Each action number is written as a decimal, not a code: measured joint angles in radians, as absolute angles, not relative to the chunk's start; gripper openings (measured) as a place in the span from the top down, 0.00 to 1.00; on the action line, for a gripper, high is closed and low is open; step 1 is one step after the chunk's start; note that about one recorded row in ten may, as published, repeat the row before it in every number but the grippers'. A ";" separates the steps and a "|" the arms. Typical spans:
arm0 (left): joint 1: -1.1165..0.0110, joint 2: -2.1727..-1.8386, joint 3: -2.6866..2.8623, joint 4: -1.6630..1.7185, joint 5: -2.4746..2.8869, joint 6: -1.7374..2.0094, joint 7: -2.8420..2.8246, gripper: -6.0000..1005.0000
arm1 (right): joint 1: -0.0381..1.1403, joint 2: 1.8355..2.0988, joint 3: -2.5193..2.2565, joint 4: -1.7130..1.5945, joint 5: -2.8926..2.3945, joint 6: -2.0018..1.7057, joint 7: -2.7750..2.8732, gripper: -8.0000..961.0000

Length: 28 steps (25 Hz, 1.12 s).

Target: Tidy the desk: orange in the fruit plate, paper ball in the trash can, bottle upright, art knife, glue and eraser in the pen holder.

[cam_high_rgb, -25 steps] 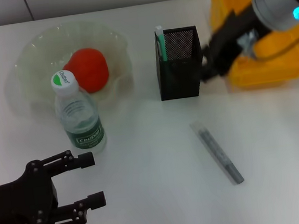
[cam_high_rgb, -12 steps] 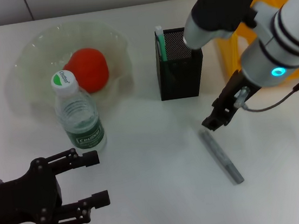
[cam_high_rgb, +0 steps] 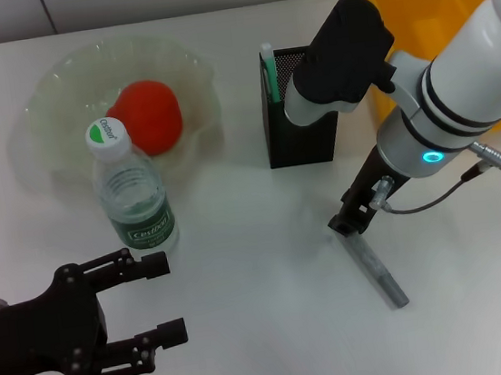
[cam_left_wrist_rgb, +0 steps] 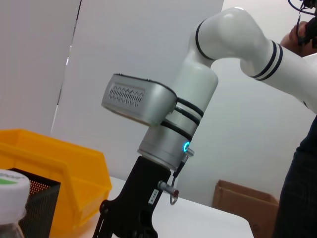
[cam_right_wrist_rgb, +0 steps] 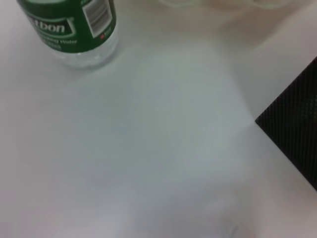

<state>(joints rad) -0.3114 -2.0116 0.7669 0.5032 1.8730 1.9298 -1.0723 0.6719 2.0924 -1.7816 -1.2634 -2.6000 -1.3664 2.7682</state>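
Note:
The orange [cam_high_rgb: 147, 116] lies in the fruit plate [cam_high_rgb: 47, 93]. In front of the plate the bottle [cam_high_rgb: 133, 195] stands upright, its green label also in the right wrist view [cam_right_wrist_rgb: 74, 27]. Right of them is the pen holder [cam_high_rgb: 304, 135] with a green-and-white glue stick [cam_high_rgb: 268, 68] in it. The grey art knife [cam_high_rgb: 372, 267] lies flat on the table in front of the holder. My right gripper [cam_high_rgb: 350, 220] hangs down right at the knife's far end. My left gripper [cam_high_rgb: 160, 299] is open at the front left, just in front of the bottle. Paper ball and eraser are out of view.
The yellow trash can [cam_high_rgb: 429, 1] stands at the back right behind my right arm, and shows in the left wrist view [cam_left_wrist_rgb: 54, 163] beside the pen holder [cam_left_wrist_rgb: 42, 208]. The right wrist view catches a corner of the pen holder [cam_right_wrist_rgb: 297, 129].
My right arm has come down to the far end of the art knife. The left gripper has barely shifted.

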 joint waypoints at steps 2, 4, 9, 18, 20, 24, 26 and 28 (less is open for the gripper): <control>-0.311 -2.013 0.767 0.503 1.873 1.930 -1.072 0.24 | 0.674 2.092 -1.788 -1.248 -2.599 -1.351 2.768 0.61; -0.311 -2.013 0.767 0.503 1.873 1.931 -1.072 0.24 | 0.677 2.092 -1.793 -1.230 -2.599 -1.335 2.768 0.62; -0.311 -2.016 0.767 0.503 1.873 1.930 -1.072 0.24 | 0.684 2.092 -1.808 -1.203 -2.599 -1.303 2.768 0.62; -0.304 -2.017 0.769 0.503 1.875 1.929 -1.068 0.24 | 0.684 2.092 -1.829 -1.198 -2.598 -1.286 2.768 0.71; -0.303 -2.017 0.769 0.503 1.875 1.929 -1.068 0.24 | 0.684 2.092 -1.829 -1.199 -2.598 -1.286 2.767 0.74; -0.299 -2.017 0.768 0.503 1.875 1.930 -1.067 0.24 | 0.681 2.092 -1.827 -1.206 -2.598 -1.287 2.765 0.81; -0.298 -2.016 0.767 0.503 1.875 1.931 -1.067 0.24 | 0.663 2.091 -1.819 -1.252 -2.598 -1.301 2.762 0.85; -0.297 -2.016 0.766 0.503 1.875 1.932 -1.067 0.24 | 0.633 2.089 -1.804 -1.337 -2.598 -1.320 2.760 0.85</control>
